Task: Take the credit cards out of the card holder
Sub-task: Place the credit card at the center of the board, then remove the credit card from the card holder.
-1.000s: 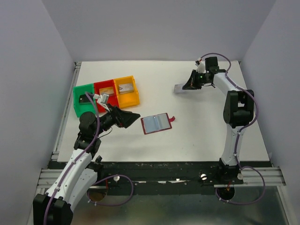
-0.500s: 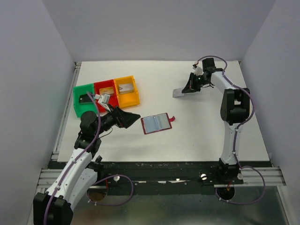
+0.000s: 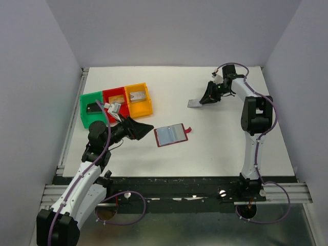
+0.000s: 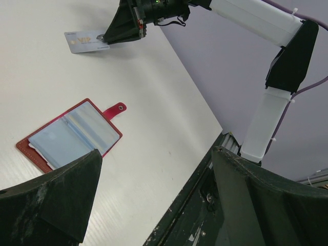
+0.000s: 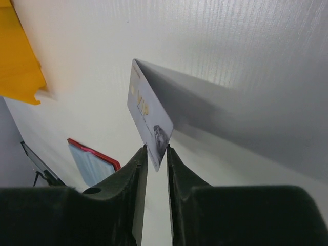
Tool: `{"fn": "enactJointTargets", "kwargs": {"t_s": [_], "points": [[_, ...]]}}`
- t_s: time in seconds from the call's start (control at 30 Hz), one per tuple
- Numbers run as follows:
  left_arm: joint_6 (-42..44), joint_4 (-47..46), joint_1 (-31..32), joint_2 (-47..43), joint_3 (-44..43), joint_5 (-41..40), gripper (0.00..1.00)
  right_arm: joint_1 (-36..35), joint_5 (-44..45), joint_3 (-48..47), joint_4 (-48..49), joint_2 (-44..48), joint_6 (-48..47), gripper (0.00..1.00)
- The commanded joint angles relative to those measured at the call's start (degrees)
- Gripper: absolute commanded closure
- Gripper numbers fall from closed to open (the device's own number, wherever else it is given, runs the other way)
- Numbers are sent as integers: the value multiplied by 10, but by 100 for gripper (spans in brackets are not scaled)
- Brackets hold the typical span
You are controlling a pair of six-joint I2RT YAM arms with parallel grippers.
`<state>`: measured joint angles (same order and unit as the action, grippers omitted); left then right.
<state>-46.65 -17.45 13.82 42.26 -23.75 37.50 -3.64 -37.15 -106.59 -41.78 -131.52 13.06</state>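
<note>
While the card holder (image 3: pixel 171 135) lies spread open on the worktop (image 3: pixel 215 138), light blue lining up and its snap tab (image 4: pixel 117 108) sticking out from the middle of its right edge, the right gripper (image 3: pixel 204 100) sits well beyond it and to its right. Its jaws stand slightly parted, with the near corner of a silver card (image 5: pixel 146 110) between them. The card leans across that narrow gap, printed face showing, and its far edge meets the worktop. Just left of the card holder the left gripper (image 4: pixel 156 154) hovers, jaws spread wide with nothing between them. Farther left and beyond the card holder, the green bin (image 3: pixel 85 114), red bin (image 3: pixel 106 95) and orange bin (image 3: pixel 141 109) stand touching in a row, each with a card-like shape inside.
</note>
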Motion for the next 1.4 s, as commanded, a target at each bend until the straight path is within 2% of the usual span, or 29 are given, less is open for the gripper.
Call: {"fn": "enactJointTargets", "kwargs": {"t_s": [0.0, 0.27, 0.37, 0.5, 0.63, 0.73, 0.87, 0.93, 0.97, 1.03, 1.1, 1.23, 1.37], "points": [[5, 0, -3, -3, 5, -9, 1, 7, 5, -14, -14, -5, -2, 68], [9, 7, -3, -5, 4, -10, 1, 19, 27, 2, -2, 22, 12, 61], [13, 15, -3, -6, 2, -18, 1, 18, 53, 26, 26, 67, 22, 60], [12, 22, -3, 4, -1, -26, 1, -2, 124, 116, 98, 164, 39, 59], [19, 51, -1, 24, -13, -35, 1, -70, 275, 193, 144, 262, 7, 57], [43, 95, 14, 25, -26, -71, 1, -139, 423, 262, 194, 326, -30, 55], [72, 164, 63, 34, -59, -159, 1, -236, 627, 327, 243, 386, -72, 51], [81, 205, 102, 43, -76, -237, 1, -262, 727, 348, 240, 405, -4, 45], [82, 227, 130, 48, -86, -276, 1, -263, 726, 343, 188, 404, 66, 27], [73, 260, 167, 65, -101, -362, 1, -260, 661, 336, 121, 403, 86, 12], [42, 284, 189, 84, -111, -424, 1, -259, 576, 394, 170, 427, 77, 7], [-19, 300, 195, 114, -108, -444, 1, -259, 443, 505, 285, 476, 67, 7], [-75, 258, 195, 102, -64, -447, 1, -260, 384, 537, 291, 456, 75, 16]]}}
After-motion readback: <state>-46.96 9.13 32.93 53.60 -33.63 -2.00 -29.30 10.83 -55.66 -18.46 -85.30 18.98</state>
